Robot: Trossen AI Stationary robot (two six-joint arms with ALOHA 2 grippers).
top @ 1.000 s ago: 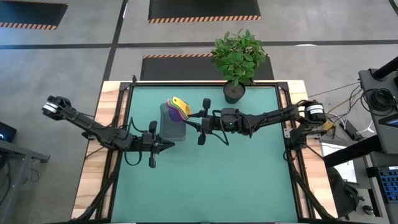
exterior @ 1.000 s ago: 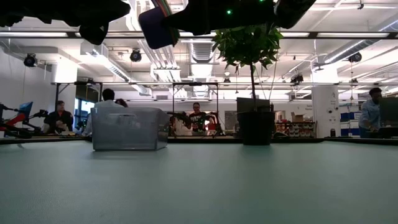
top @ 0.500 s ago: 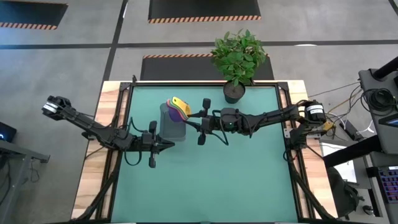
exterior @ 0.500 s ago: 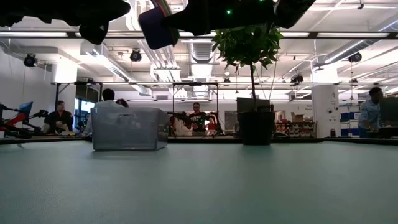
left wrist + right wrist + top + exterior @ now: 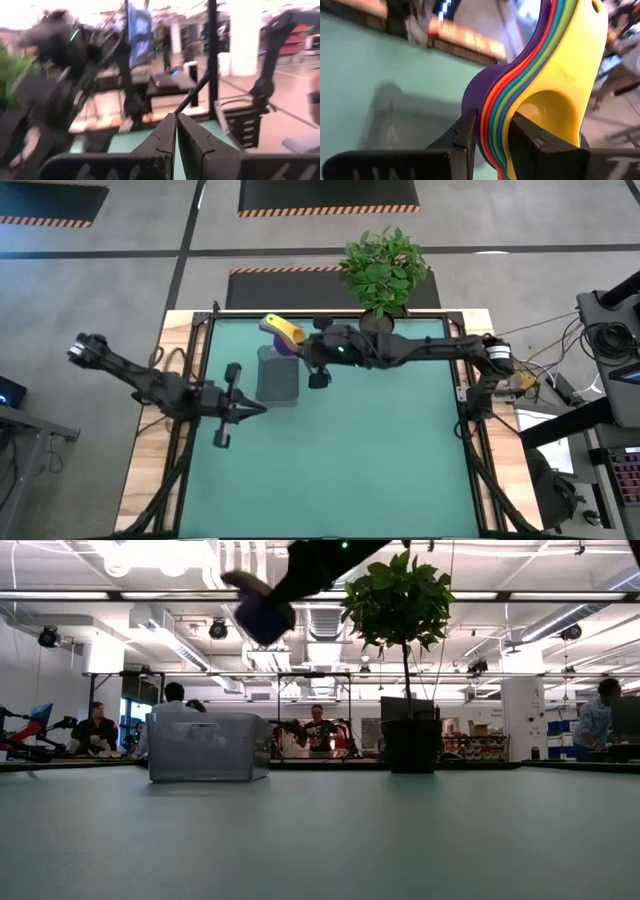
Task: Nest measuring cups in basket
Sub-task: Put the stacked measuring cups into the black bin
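Observation:
The measuring cups (image 5: 540,85) are nested in one stack, purple outermost and yellow innermost. My right gripper (image 5: 492,127) is shut on the stack and holds it in the air. In the high view the stack (image 5: 283,332) hangs over the far end of the dark grey basket (image 5: 277,376). The low view shows the stack (image 5: 260,608) tilted, high above the basket (image 5: 208,747), which stands on the mat. My left gripper (image 5: 260,409) is shut on nothing, raised above the mat near the basket's near left side. My right gripper pinches the stacked cup walls (image 5: 492,117) between its two fingers. One finger (image 5: 465,135) lies on the purple cup's outside and the other (image 5: 527,135) in the yellow cup's hollow. It comes from the table's right, slanting slightly down. The stack hangs tilted, clear of the basket, handles (image 5: 575,35) pointing away.
A black plant pot (image 5: 376,328) with a leafy plant stands at the far edge, close behind my right arm. Green mat (image 5: 350,450) lies open toward the near edge. People sit in the room beyond the table.
My right gripper has gone toward the far edge with the stack, which has tipped and now hangs over the basket's far end. My left gripper has risen, out of the low view's top, staying shut.

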